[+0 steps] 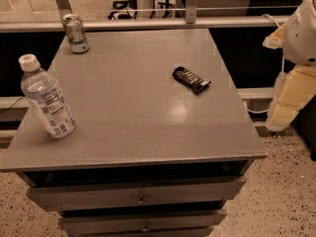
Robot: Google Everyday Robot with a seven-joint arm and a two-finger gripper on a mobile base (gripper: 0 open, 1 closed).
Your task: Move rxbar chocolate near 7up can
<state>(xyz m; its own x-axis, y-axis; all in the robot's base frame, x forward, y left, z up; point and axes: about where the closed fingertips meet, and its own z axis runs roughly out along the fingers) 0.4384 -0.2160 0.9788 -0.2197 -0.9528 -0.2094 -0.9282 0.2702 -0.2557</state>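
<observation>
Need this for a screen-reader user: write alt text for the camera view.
A black rxbar chocolate lies right of centre on a grey drawer cabinet, far from the 7up can standing at the back left corner. A water bottle stands near the left edge; the gripper hangs beyond the right side.

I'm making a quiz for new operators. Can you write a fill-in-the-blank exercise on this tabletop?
1. The rxbar chocolate has a ____ wrapper.
2. The water bottle has a ____ cap.
3. Of the three things on the table, the ____ stands farthest back.
4. The gripper hangs off the table's side nearest the rxbar chocolate, touching ____ of the three things.

Missing words: black; white; 7up can; none.
</observation>
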